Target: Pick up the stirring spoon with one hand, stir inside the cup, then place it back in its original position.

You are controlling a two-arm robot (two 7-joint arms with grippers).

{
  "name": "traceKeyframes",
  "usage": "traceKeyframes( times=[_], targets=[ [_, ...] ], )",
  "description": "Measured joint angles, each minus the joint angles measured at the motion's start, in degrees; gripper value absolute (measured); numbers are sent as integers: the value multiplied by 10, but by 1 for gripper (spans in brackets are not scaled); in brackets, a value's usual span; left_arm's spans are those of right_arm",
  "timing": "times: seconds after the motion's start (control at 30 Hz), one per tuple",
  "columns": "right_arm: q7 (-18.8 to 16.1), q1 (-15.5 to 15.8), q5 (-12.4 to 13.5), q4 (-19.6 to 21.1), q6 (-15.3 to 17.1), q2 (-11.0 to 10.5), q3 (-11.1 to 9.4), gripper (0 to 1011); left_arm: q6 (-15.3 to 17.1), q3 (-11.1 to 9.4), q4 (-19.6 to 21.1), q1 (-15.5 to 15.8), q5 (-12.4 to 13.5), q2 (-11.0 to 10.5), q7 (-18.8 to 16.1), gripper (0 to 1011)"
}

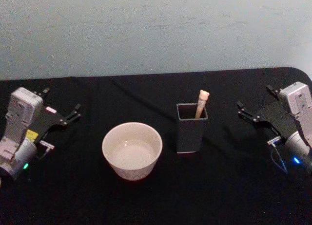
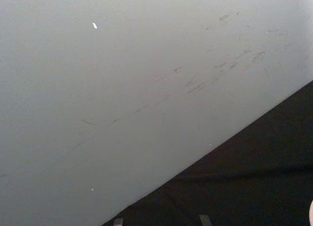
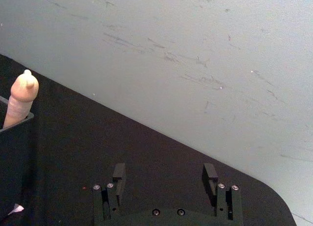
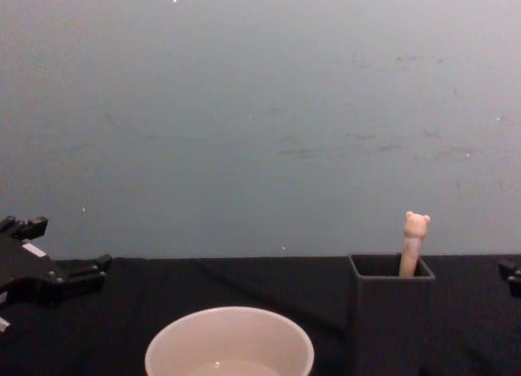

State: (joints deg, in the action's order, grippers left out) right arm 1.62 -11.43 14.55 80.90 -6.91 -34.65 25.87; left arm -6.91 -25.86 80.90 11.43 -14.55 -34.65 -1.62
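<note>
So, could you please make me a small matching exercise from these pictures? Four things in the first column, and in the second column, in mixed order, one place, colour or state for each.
Column 1
1. stirring spoon
2. cup
3. holder
4. right gripper

Column 2
A. cream-white and round
B. open, holding nothing, on the robot's right side
C. standing inside the holder, bear knob above its rim
D. dark grey, square section

Pairs: 1-C, 2-A, 3-D, 4-B.

The left gripper, not part of the exercise, is open too, on the robot's left side.
</note>
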Motion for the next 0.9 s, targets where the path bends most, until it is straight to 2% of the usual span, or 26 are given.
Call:
traceKeyframes(
  times=[0.9],
  targets=[
    [0,0,0,0,0,0,0,1000,0,0,0,0,0,0,0,1001]
  ],
)
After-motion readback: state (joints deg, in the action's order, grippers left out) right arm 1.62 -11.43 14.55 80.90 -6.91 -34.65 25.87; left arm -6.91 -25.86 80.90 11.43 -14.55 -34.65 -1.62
